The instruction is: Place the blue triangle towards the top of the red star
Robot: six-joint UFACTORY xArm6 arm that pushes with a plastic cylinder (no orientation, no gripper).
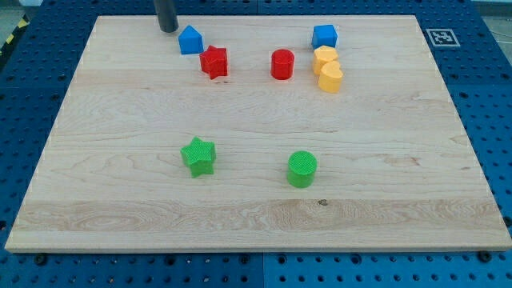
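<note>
The blue triangle (pixel 190 40) lies near the view's top, just up and left of the red star (pixel 214 62), almost touching it. My tip (pixel 167 29) rests on the board just left of and slightly above the blue triangle, a small gap apart. The rod comes down from the view's top edge.
A red cylinder (pixel 282 64) stands right of the red star. A blue cube (pixel 324 36), a yellow hexagon-like block (pixel 325 58) and a yellow heart (pixel 330 78) cluster at the top right. A green star (pixel 198 156) and a green cylinder (pixel 302 169) lie lower down. The wooden board (pixel 120 216) sits on a blue pegboard.
</note>
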